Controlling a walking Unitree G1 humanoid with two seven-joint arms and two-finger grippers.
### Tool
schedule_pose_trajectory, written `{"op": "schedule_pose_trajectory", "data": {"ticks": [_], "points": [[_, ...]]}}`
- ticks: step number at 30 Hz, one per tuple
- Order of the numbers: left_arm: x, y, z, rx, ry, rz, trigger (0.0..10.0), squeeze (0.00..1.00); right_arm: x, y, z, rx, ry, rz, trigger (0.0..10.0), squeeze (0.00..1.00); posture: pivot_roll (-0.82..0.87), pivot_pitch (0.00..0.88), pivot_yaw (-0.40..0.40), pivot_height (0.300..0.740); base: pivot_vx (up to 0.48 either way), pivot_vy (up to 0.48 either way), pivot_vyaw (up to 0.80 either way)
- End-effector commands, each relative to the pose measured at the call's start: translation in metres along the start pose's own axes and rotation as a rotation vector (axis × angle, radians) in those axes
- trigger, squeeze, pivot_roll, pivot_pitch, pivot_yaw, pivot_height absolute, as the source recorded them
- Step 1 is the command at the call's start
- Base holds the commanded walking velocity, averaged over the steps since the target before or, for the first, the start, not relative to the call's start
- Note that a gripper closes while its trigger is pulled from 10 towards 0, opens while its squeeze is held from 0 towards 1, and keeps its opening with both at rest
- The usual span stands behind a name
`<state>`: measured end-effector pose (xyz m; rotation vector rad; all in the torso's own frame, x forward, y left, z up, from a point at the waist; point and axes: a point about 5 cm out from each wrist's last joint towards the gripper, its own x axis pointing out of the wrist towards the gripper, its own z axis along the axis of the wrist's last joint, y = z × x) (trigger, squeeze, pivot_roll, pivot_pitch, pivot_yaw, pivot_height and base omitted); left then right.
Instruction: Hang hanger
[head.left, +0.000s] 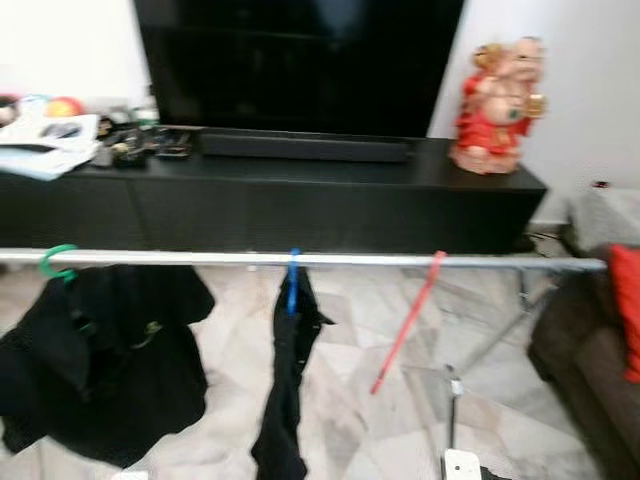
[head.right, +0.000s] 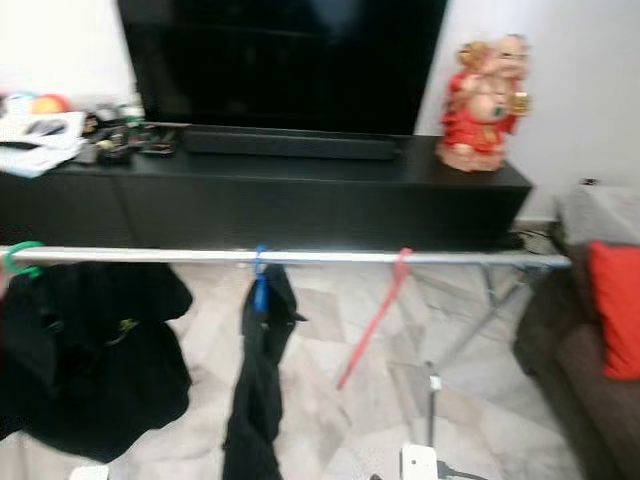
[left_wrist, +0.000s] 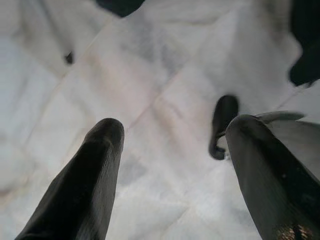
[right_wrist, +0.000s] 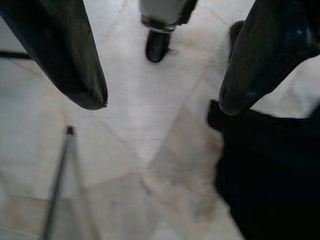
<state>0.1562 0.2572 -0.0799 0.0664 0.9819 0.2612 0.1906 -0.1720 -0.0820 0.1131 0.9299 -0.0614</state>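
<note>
The head views are soft with blur, so the clutter at ten o'clock on the black cabinet cannot be told apart, and the face of the red figurine at one o'clock is a smear. The black garment under the green hanger runs off the edge at eight o'clock, the garment on the blue hanger is cut at six o'clock, and the sofa with its red cushion is cropped at four o'clock. The red hanger shows just a slanted bar, its hook on the rail too blurred to read, and in the wrist views dark cloth and a small black foot on the marble floor are too smeared to identify.
</note>
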Motion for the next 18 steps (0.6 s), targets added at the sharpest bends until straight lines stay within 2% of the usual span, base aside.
{"op": "schedule_pose_trajectory", "data": {"ticks": [1,5,9,11,16,18], "points": [[-0.001,-0.001,-0.004,0.001,0.011,0.003,10.0,0.00,0.000,-0.002,0.001,-0.002,-0.003,-0.013,10.0,0.00,0.14,0.019,-0.043,0.740,0.000,0.000,0.80],[-0.003,0.011,-0.013,-0.004,0.047,0.028,10.0,0.00,0.000,0.002,-0.002,0.007,0.002,-0.004,10.0,0.00,0.13,0.007,-0.045,0.740,0.000,0.000,0.80],[-0.003,0.015,-0.016,0.000,0.060,0.035,10.0,0.00,0.000,0.002,-0.004,0.001,0.006,0.000,10.0,0.00,0.13,0.000,-0.050,0.740,0.000,0.000,0.80],[-0.003,0.017,-0.015,0.002,0.063,0.055,10.0,0.00,0.000,0.002,-0.003,-0.037,0.010,0.014,10.0,0.00,0.14,0.000,-0.056,0.740,0.000,0.000,0.80],[-0.002,0.013,-0.013,-0.010,0.064,0.059,10.0,0.00,0.000,0.000,-0.002,-0.047,0.008,0.021,10.0,0.00,0.15,0.000,-0.068,0.740,0.000,0.000,0.80],[-0.002,0.005,-0.017,-0.012,0.070,0.050,10.0,0.00,0.000,0.000,-0.001,-0.042,0.007,0.017,10.0,0.00,0.15,0.000,-0.066,0.740,0.000,0.000,0.80]]}}
